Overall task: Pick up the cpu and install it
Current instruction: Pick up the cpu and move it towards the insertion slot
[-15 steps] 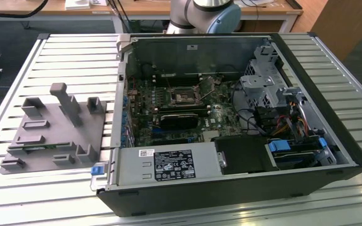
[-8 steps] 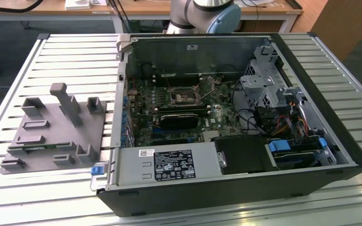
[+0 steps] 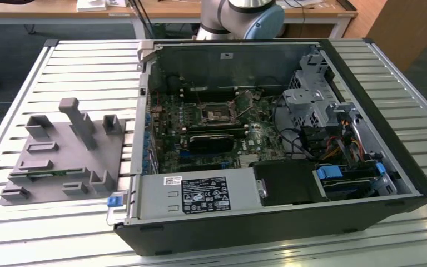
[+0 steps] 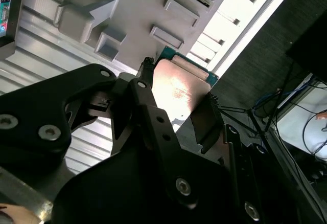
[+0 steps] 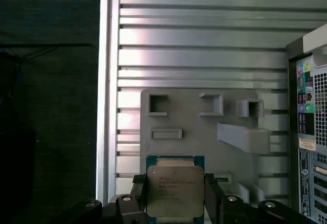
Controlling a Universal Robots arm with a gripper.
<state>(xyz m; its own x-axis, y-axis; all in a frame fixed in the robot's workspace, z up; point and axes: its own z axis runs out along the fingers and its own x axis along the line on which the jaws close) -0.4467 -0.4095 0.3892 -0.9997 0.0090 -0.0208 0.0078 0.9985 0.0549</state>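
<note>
The cpu (image 5: 173,189), a flat square chip with a shiny metal top on a green rim, sits between my gripper's (image 5: 174,198) two black fingers (image 5: 139,196), which are shut on its opposite edges. In the second wrist view the cpu (image 4: 180,88) shows its shiny lid, clamped by my gripper (image 4: 176,109). The chip hangs well above the grey fixture plate (image 5: 194,142) with its raised blocks. In the exterior view the open computer case (image 3: 273,211) lies on the slatted table, with the bare processor socket (image 3: 219,115) in the middle of the motherboard.
The grey fixture plate (image 3: 58,161) with upright blocks lies at the exterior view's left of the case. Inside the case are a black module (image 3: 212,140), a drive cage (image 3: 310,100), cables (image 3: 324,147) and a power supply (image 3: 198,194). The arm's base (image 3: 243,16) stands behind the case.
</note>
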